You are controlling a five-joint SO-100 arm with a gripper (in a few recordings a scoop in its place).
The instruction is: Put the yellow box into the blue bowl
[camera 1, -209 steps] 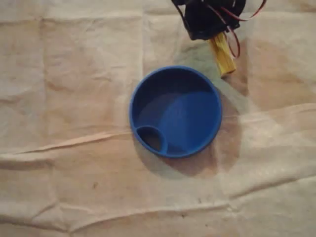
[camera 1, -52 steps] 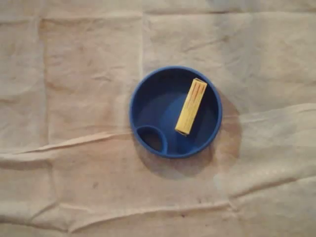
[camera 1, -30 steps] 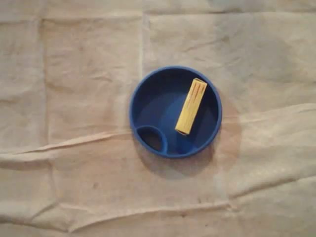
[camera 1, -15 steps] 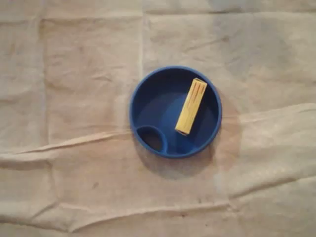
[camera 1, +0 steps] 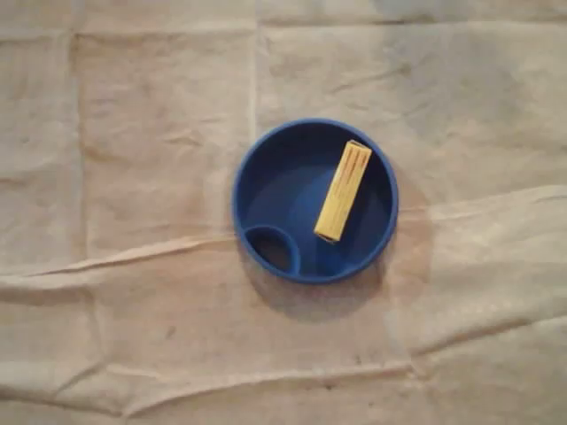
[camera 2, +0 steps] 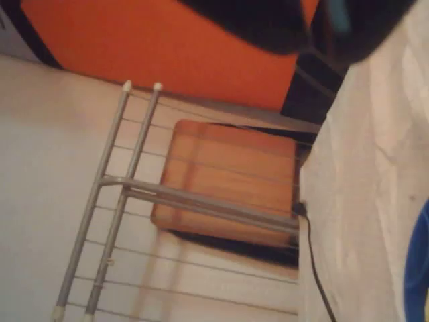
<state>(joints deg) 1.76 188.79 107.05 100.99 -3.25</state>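
Creased beige cloth point(camera 1: 133, 133) as the work surface, seen from above. Dark, blurred claw point(camera 2: 281, 20) along the top edge of the wrist view, apart or together impossible to tell. Outward, blue bowl point(camera 1: 275, 186) at overhead centre, yellow box point(camera 1: 343, 190) lying diagonally inside its large section, 1 small round pocket at the bowl's lower left.

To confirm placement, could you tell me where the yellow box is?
In the overhead view, the yellow box lies inside the blue bowl, in its right half, up-right of the small pocket.
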